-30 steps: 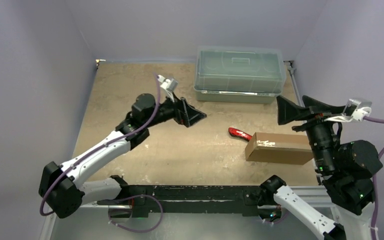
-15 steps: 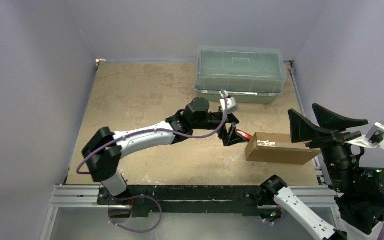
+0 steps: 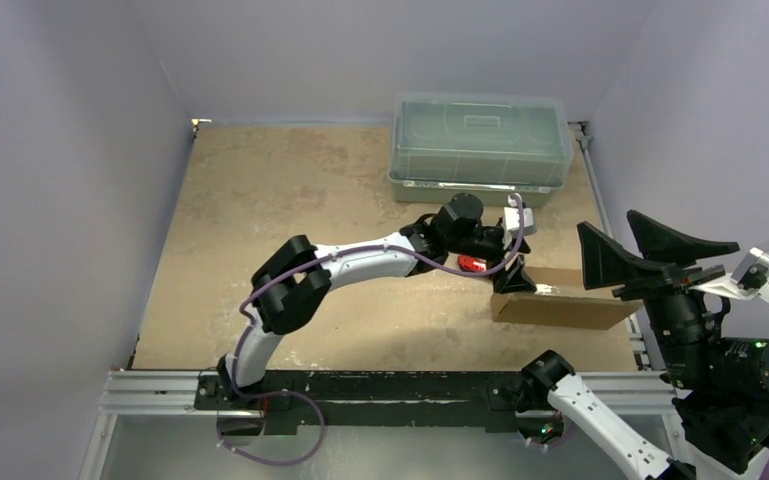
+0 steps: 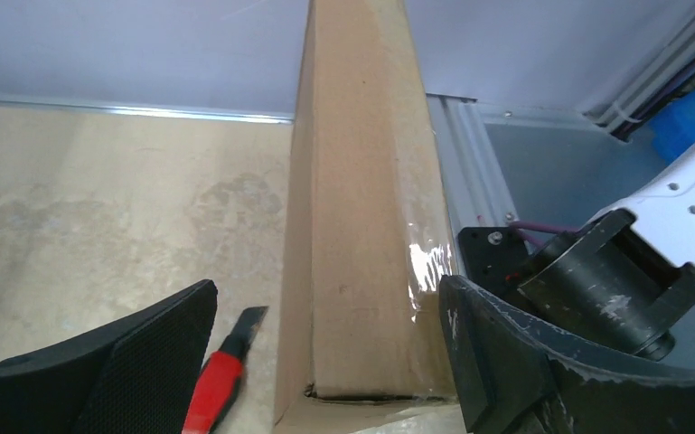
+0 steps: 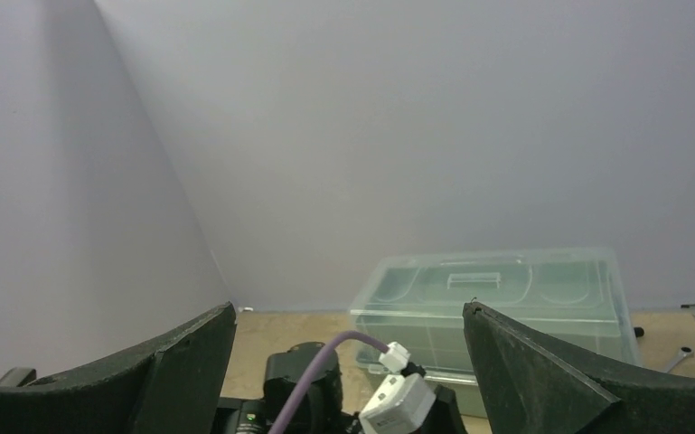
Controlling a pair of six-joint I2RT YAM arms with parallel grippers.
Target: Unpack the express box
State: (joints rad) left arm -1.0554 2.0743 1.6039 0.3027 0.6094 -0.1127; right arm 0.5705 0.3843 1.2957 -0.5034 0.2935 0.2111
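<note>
Now, table (image 3: 260, 200): sandy top, bears everything listed below.
Plastic bin (image 3: 480, 148): lidded, at the far edge, well apart from the work.
Express box (image 3: 570, 308): near right of the table, flap down, clear tape at its end.
Right pincer (image 3: 650, 248): mine, spread wide, raised by the box's right end, grasping nothing.
Left pincer (image 4: 325, 353): mine, released, fingers straddling the box's left end.
Red cutter (image 4: 221, 384): lies between one finger and the box wall.
Advice: I judge the grip should close on cardboard only. The cutter risks being pinched, so clear it first.
</note>
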